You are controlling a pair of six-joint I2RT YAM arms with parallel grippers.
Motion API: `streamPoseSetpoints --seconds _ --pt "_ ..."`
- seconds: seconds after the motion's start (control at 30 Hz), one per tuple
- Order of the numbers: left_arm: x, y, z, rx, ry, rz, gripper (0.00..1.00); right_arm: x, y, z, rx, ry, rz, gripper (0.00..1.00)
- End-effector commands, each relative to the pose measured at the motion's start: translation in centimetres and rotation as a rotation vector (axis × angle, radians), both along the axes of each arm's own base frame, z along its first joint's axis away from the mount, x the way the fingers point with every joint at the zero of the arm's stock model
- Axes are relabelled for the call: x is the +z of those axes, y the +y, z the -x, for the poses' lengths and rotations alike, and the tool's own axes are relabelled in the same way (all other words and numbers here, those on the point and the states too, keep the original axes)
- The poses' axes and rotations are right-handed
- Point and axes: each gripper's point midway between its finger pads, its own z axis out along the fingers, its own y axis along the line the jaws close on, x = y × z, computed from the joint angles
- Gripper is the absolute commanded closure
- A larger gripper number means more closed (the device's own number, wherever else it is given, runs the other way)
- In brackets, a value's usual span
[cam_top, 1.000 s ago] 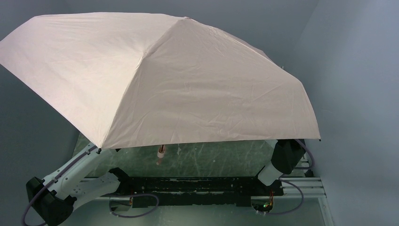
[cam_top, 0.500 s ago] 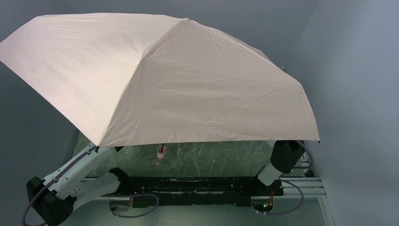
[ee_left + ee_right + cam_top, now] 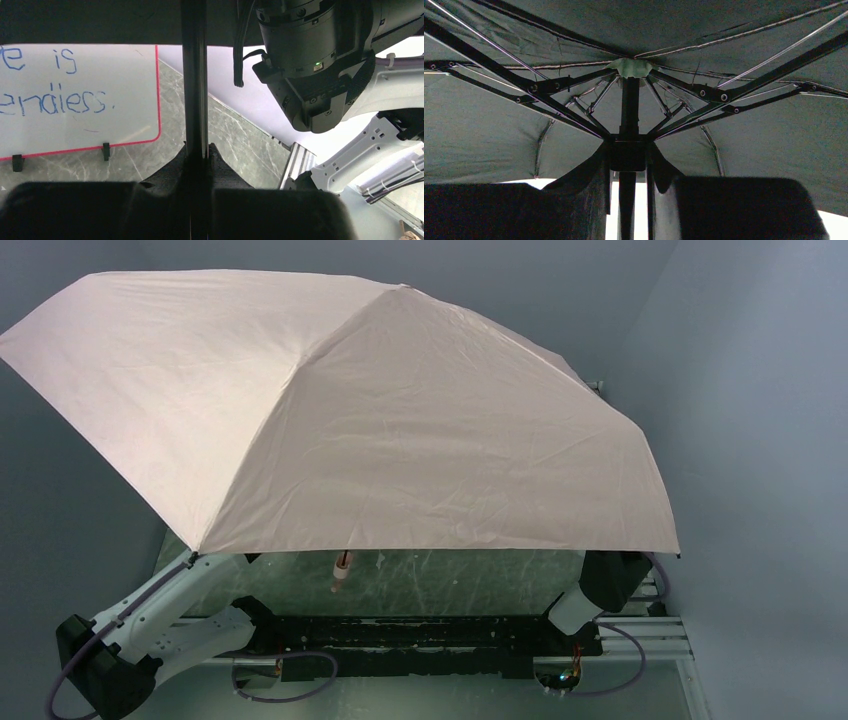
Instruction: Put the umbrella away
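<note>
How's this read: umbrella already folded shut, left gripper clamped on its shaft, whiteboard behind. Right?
Wrong on one point: the umbrella is fully open, canopy spread, as the top external view shows. The left gripper is clamped on its shaft, whiteboard behind.

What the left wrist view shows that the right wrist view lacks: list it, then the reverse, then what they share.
Left wrist only: the red-framed whiteboard, the marbled table, the right arm. Right wrist only: the ribs, runner and top hub. Both: the umbrella's black shaft standing between that camera's own fingers.
</note>
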Motion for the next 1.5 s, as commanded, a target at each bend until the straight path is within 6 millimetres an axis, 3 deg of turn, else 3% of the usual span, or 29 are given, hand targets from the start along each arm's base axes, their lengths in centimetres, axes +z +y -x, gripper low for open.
streamPoseSetpoints --seconds 0.0,0.17,0.27,0.47,0.7,0.83,1.07,1.23,1.33,1.37,1.43,1.47 --pt "2.9 0.3 0.6 -0.015 -0.114 0.048 0.95 -1.7 0.7 1.4 0.046 -0.01 0.05 1.0" --pt "2.8 0.3 0.5 -0.007 -0.112 0.041 0.95 -5.4 2.4 1.8 0.085 0.052 0.096 1.0" --pt "2.8 0.3 0.5 -0.008 -0.112 0.039 0.95 -6.0 2.3 1.8 0.081 0.068 0.093 1.0" --pt "2.8 0.2 0.7 -0.023 -0.122 0.037 0.95 -3.4 0.6 2.3 0.037 0.03 0.048 1.0" --pt "2.8 0.0 1.1 -0.045 -0.132 0.034 0.95 0.0 -0.8 2.8 0.003 -0.027 -0.012 0.78" --pt "2.7 -0.1 1.1 -0.053 -0.133 0.031 0.95 1.4 -1.1 2.9 -0.015 -0.053 -0.023 0.61" --pt "2.7 -0.3 1.2 -0.065 -0.138 0.026 0.95 1.9 -1.2 2.7 -0.025 -0.06 -0.025 0.49" --pt "2.7 -0.3 1.2 -0.065 -0.137 0.024 0.95 1.7 -1.5 2.5 -0.046 -0.05 -0.018 0.47" --pt "2.7 -0.3 1.2 -0.065 -0.138 0.025 0.95 1.7 -1.5 2.4 -0.052 -0.046 -0.013 0.51" --pt "2.7 -0.3 1.3 -0.066 -0.139 0.024 0.95 1.7 -1.5 2.4 -0.053 -0.048 -0.013 0.6" --pt "2.6 -0.3 1.2 -0.065 -0.135 0.023 0.95 1.8 -1.5 2.4 -0.06 -0.053 -0.004 0.99" --pt "2.6 -0.3 1.2 -0.065 -0.135 0.023 0.95 1.6 -1.4 2.3 -0.063 -0.052 0.009 1.0"
